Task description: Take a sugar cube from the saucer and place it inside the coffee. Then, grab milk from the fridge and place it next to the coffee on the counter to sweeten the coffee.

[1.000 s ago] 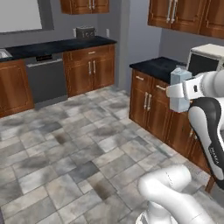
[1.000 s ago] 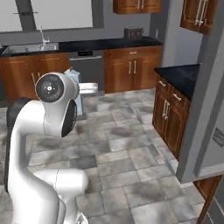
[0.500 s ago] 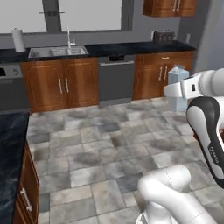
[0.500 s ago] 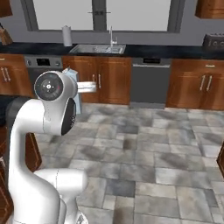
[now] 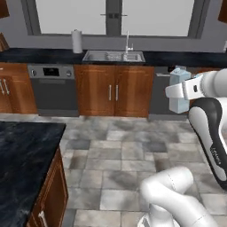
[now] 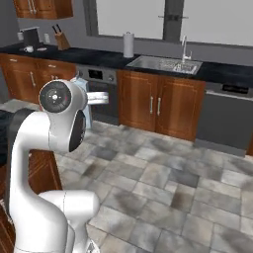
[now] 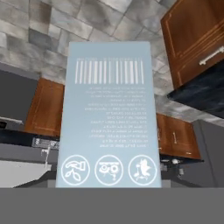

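Note:
My gripper (image 5: 176, 91) is shut on the milk (image 5: 179, 104), a pale blue-white carton held upright in the air above the tiled floor. From the right base camera, the milk (image 6: 87, 113) shows just behind my arm's round joint. Up close, the milk (image 7: 109, 118) has a barcode and printed icons, and it covers my fingertips. The counter (image 5: 24, 150), black with faint veins, lies at the lower left. A small white thing (image 6: 29, 49) by the grey coffee machine (image 6: 31, 37) on the far back counter may be the coffee; it is too small to tell.
Along the back wall run a sink (image 5: 113, 56), a paper towel roll (image 5: 77, 41), an oven (image 5: 52, 88) and a dishwasher (image 6: 228, 116). A knife block (image 6: 62, 39) stands at the back left. Open tiled floor (image 5: 119, 155) lies between me and the cabinets.
The whole scene has swept sideways as the base turns; the sink wall now faces me. The milk stays in my gripper at the same place relative to the arm.

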### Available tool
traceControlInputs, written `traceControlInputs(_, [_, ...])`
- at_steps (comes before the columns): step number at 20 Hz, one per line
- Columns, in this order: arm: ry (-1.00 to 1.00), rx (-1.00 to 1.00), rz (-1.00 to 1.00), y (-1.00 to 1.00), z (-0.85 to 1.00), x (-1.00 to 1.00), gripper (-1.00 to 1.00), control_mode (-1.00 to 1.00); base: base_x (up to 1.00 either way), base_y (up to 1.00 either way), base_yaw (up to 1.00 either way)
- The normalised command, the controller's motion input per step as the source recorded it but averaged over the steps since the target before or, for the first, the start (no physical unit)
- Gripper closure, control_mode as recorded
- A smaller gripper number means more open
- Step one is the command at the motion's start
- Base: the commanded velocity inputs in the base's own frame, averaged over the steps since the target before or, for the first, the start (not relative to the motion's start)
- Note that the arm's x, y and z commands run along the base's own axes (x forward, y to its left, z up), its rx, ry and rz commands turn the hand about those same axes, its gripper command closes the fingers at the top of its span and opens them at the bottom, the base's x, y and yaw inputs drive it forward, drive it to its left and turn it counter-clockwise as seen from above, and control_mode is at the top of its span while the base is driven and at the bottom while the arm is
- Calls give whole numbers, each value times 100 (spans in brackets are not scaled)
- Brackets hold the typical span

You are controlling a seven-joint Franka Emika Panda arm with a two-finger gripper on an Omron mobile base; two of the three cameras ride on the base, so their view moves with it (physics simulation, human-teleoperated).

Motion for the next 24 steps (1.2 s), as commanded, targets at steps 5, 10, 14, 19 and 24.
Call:
traceControlInputs(5, [0, 0, 0, 0, 0, 0, 100, 100, 100, -19, 45])
traceControlInputs(10, [0, 0, 0, 0, 0, 0, 100, 100, 100, -30, 43])
traceControlInputs(14, [0, 0, 0, 0, 0, 0, 100, 100, 100, -23, 48])
traceControlInputs(19, [0, 0, 0, 0, 0, 0, 100, 100, 100, -18, 49])
traceControlInputs(24, [0, 0, 0, 0, 0, 0, 100, 100, 100, -11, 45])
